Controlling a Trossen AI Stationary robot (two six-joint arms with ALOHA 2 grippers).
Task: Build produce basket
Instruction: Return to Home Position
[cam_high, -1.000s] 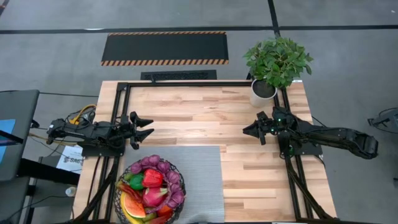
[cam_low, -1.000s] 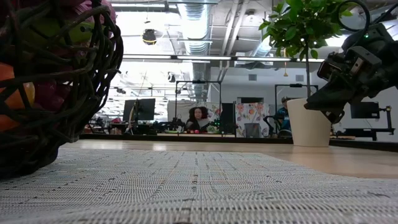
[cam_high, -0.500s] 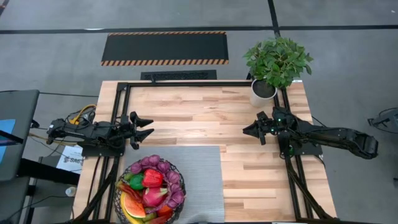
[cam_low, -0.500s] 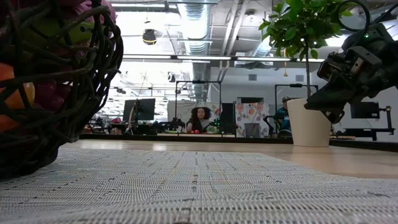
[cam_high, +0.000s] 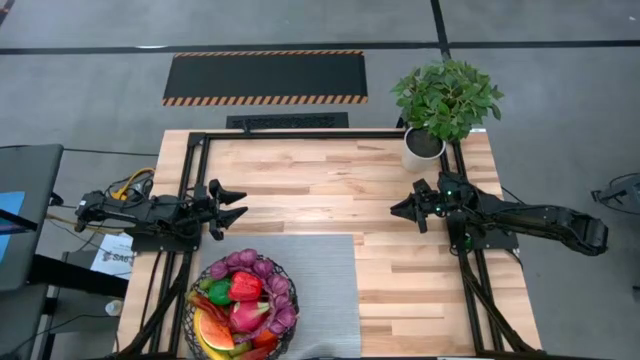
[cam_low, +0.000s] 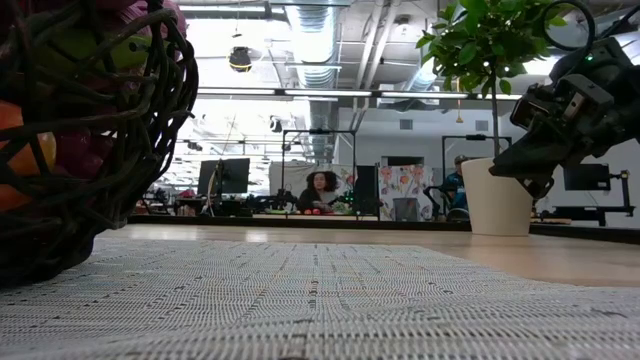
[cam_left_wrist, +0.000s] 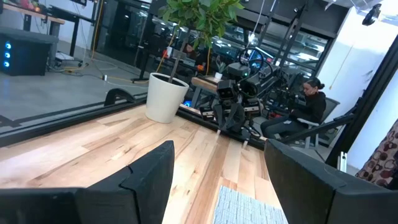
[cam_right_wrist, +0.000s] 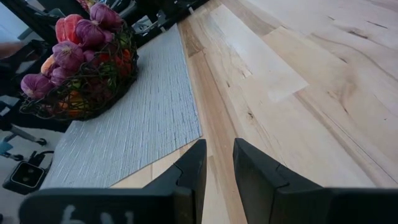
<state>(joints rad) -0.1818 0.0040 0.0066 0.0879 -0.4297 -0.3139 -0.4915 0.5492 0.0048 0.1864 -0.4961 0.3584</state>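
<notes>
- High view: both arms lie just as they did a second ago, with no shift in either one. The left pincer (cam_high: 243, 201) rests at the desk's (cam_high: 320, 185) left edge, the right pincer (cam_high: 395, 209) at its right edge, well apart.
- Left pincer: fingers spread wide and empty; the left wrist view confirms this.
- Right pincer: fingers only narrowly apart and holding nothing; the right wrist view shows the slim gap.
- Meaning: with both arms pulled back, still and empty, the retreat looks finished. No loose produce shows on the desk, so the task appears complete.
- Basket (cam_high: 290, 283): stands on the grey mat (cam_high: 325, 290) at the near left of the desk, just beside the left arm.
- Produce (cam_high: 245, 288): heaped to the rim. Purple pieces ring the top, red and green sit mid-heap, and a watermelon slice and something yellow lie at the near side.
- Plant (cam_high: 446, 98): at the far right corner, untouched.
</notes>
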